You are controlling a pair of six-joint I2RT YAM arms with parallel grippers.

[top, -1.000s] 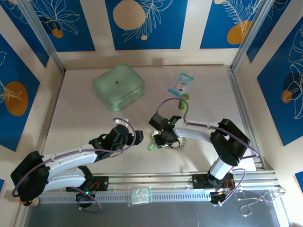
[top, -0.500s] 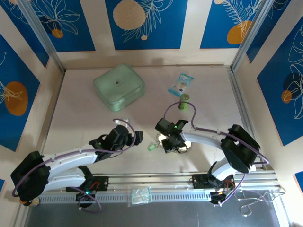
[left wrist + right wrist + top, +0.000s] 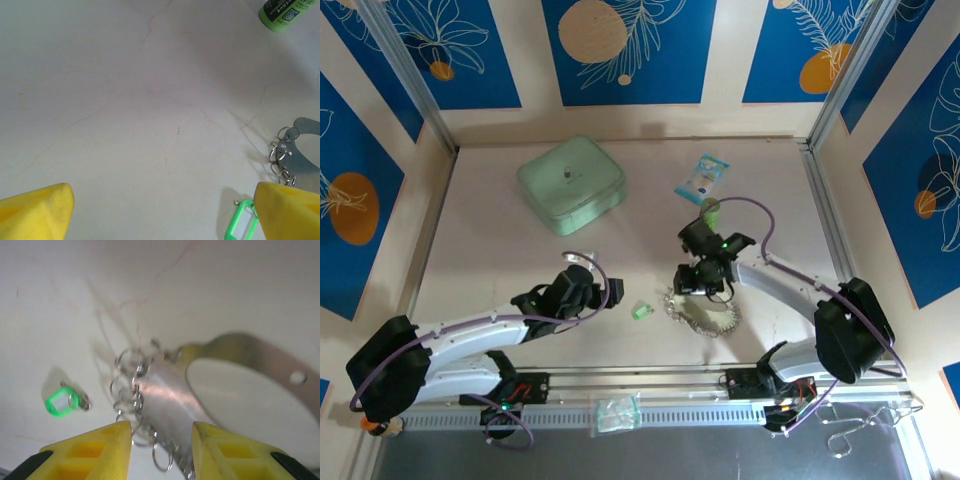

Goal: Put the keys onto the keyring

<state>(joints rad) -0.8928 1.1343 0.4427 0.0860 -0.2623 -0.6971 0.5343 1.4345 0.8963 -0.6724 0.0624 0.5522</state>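
- A mint-green square pouch (image 3: 570, 185) is seen at the far left of the table (image 3: 480, 250), and a blue-and-white packet (image 3: 702, 178) at the far right.
- A small green upright cylinder (image 3: 711, 208) stands just in front of the packet, close behind the right arm's wrist and cable.
- A clear bag (image 3: 617, 413) is lodged on the front rail between the two arm bases.
- The keyring (image 3: 710, 318) lies flat on the table near the front, right of centre. Its small silvery rings (image 3: 127, 390) are strung along its left and front edge, round to the right.
- The green key (image 3: 640, 311) lies on the table by itself, left of the keyring and apart from it, between the two grippers.
- The right gripper (image 3: 698, 283) is held over the keyring's far-left edge. In the wrist view its yellow fingers (image 3: 95, 450) are parted, with the metal band and the rings seen through the gap. That view is blurred, and no pinch on the band can be made out.
- The left gripper (image 3: 592, 292) is spread wide over bare table with nothing between its jaws. In its wrist view the green key is seen just beside the right fingertip (image 3: 287, 212), with the keyring's band a little beyond.
- A black label with white print is carried on the cylinder, but the lettering is too small to be read. The packet's print cannot be read either.
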